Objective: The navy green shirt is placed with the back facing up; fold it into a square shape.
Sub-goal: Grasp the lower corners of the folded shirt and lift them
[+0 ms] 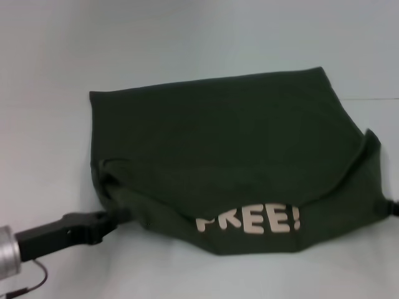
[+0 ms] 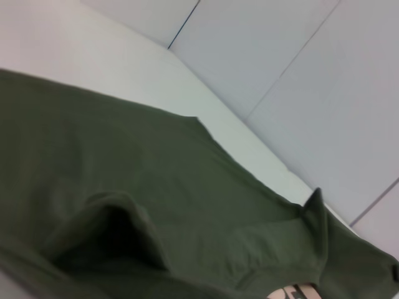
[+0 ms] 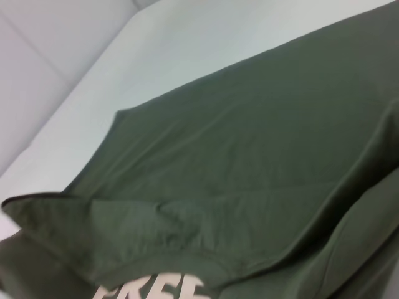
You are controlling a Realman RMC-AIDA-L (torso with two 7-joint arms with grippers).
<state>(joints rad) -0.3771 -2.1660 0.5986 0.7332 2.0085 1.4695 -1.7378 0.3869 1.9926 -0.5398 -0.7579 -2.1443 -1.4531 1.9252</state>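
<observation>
1. Lying spread across the white tabletop [image 1: 56,75], the navy green shirt [image 1: 224,137], plain back upward, far edge flat and straight.
2. Near hem lifted and turned back toward the middle, exposing cream "FREE!" lettering [image 1: 249,220] on the underside of the fold; same lettering partly seen in right wrist view [image 3: 156,289].
3. Left gripper [image 1: 115,216] at the shirt's near-left corner, black body reaching in from low on that side, tip buried in bunched cloth; appears clamped on that corner, cloth gathered and raised just ahead of it.
4. Left wrist view: green cloth [image 2: 156,187] directly below and ahead, a raised pucker of fabric close in, flat back panel beyond, bare tabletop [image 2: 124,68] farther off.
5. Right gripper [image 1: 393,208] barely visible at the edge of head view, touching the shirt's near-right corner; that corner pulled up into a peak just above it. Finger state: closed.
6. Right wrist view: folded hem ridge [image 3: 206,249] close in, flat back panel stretching away, a lifted corner flap at one side.
7. Between the two grippers, the turned hem sagging in a shallow curve, lettering midway along it.
</observation>
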